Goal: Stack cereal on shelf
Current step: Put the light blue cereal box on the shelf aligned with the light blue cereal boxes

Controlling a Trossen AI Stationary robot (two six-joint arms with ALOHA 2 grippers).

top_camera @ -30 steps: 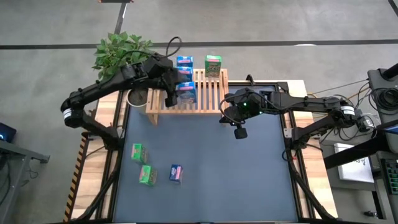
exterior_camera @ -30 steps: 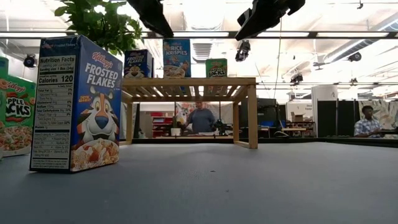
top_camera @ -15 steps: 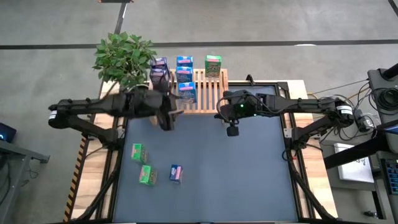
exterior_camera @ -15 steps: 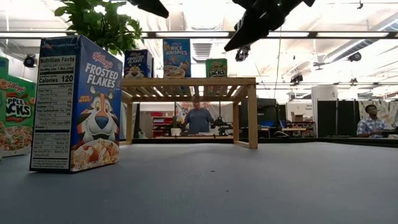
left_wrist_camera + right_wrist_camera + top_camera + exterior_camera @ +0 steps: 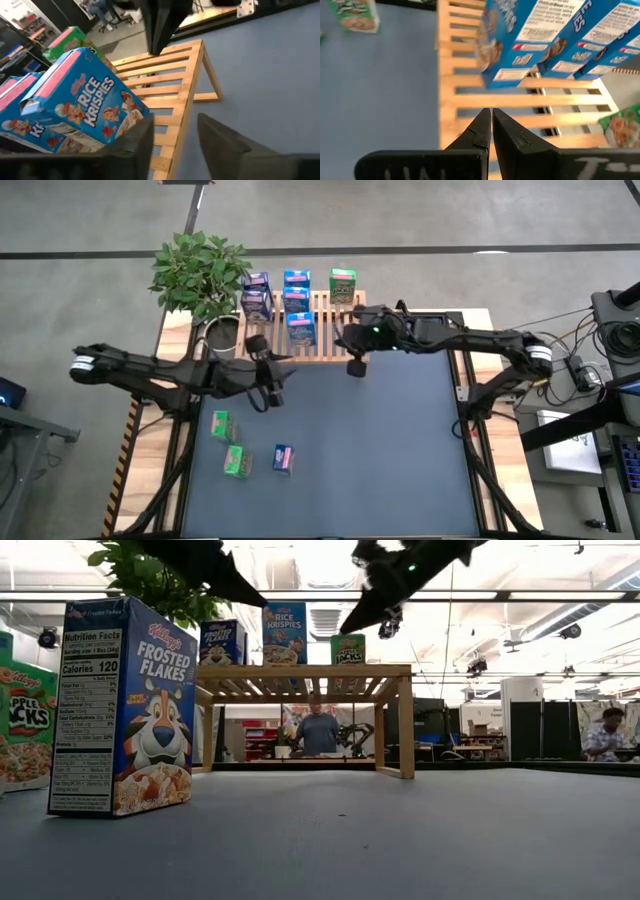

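Because six cereal boxes already stood close together on the shelf (image 5: pixel 310 330), you had little room left up there. Five blue ones, with three Rice Krispies boxes (image 5: pixel 95 107) among them, sat from the plant end to the middle, and the green box (image 5: pixel 343 284) stood at the back edge. Three more waited on the table (image 5: pixel 400 460): two green boxes (image 5: pixel 222 425) (image 5: pixel 237 462) and one blue box (image 5: pixel 283 459).

Your left claw (image 5: pixel 268 392) hung over the table just in front of the shelf, near those loose boxes. Its fingers (image 5: pixel 220 142) were spread apart and pinched nothing. Your right claw (image 5: pixel 353 366) hovered at the front edge of the shelf with its fingers (image 5: pixel 492 131) pressed together, holding nothing.

I think the right claw could bump the blue box (image 5: pixel 301 328) nearest it if you swung it sideways, and that box could knock over the others. The green box at the back could fall off the edge if something pushed it. The left arm might also brush the plant (image 5: pixel 200 265) or its pot.

You could read "Frosted Flakes", "Kellogg's", "Nutrition Facts" and "Calories 120" on the big blue box (image 5: pixel 125 710) in the low view. "Rice Krispies" showed on a shelf box, and a green box (image 5: pixel 25 730) read like "Apple Jacks", partly cut off.
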